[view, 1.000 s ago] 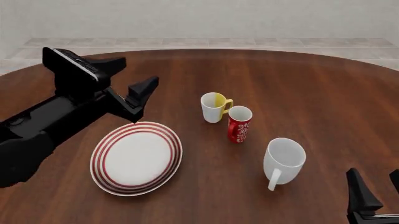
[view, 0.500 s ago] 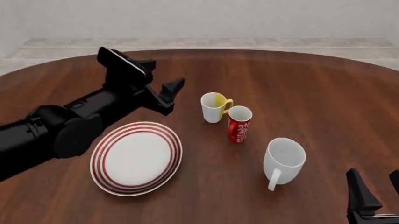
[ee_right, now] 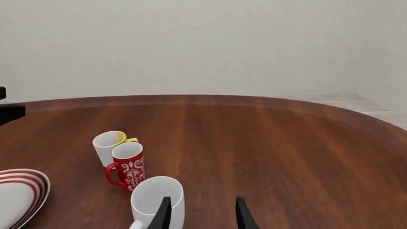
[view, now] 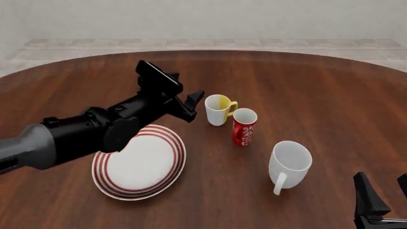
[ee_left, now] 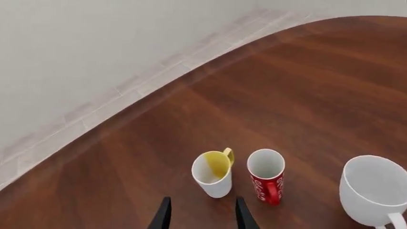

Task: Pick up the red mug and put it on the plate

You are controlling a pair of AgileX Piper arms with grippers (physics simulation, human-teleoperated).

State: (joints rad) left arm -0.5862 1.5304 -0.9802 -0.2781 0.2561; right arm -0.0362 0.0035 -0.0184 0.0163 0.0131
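Matte black left arm (view: 95,131) with grey rear segment, pointed black tool (view: 190,102) fingers.

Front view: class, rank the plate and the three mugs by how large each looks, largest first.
1. The plate, widest by far, though the left arm hides part of it.
2. The plain white mug, which is also nearest the camera.
3. The red mug and the white-and-yellow mug look too alike to rank.

The red mug (view: 244,126) stands upright near the middle of the front view, tall and narrow, with a white flower pattern and a white inside. The plate (view: 138,162) lies flat at lower left, well apart from it: round, white, ringed in red.
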